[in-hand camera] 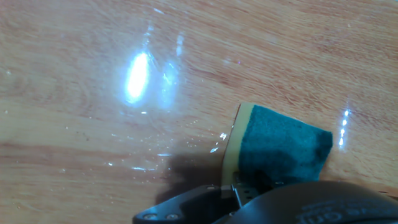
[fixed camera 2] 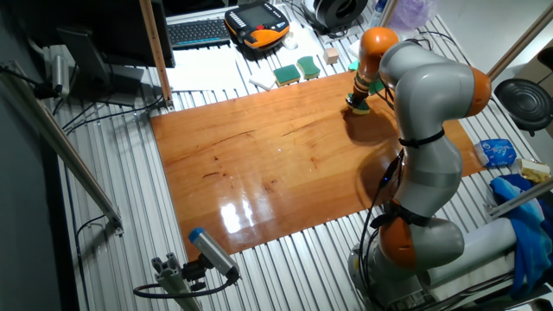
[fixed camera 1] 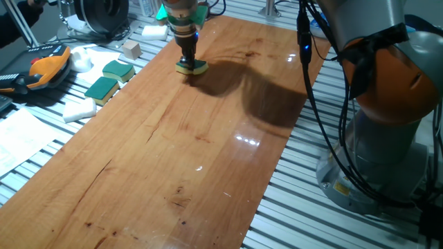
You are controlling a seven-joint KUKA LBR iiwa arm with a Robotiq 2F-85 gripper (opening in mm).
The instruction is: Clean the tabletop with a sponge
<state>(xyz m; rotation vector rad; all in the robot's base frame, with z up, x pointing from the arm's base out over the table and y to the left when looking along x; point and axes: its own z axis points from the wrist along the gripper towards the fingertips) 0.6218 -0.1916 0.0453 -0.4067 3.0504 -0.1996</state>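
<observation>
The tabletop (fixed camera 1: 208,138) is a long glossy reddish-brown wooden board, also seen in the other fixed view (fixed camera 2: 276,164). My gripper (fixed camera 1: 188,59) points straight down near the board's far left corner and is shut on the sponge (fixed camera 1: 193,68), teal-green over yellow. The sponge rests flat on the wood. In the other fixed view the gripper (fixed camera 2: 360,98) and the sponge (fixed camera 2: 359,109) are at the board's far edge. The hand view shows the sponge (in-hand camera: 280,146) against the wood (in-hand camera: 93,124), partly hidden by the dark fingers (in-hand camera: 186,208).
Two spare green-and-yellow sponges (fixed camera 1: 119,69) (fixed camera 1: 102,88), a white foam block (fixed camera 1: 79,109) and a small wooden cube (fixed camera 1: 130,49) lie on the ribbed slats left of the board. An orange pendant (fixed camera 1: 45,69) is further left. The arm's base (fixed camera 1: 387,138) stands at the right.
</observation>
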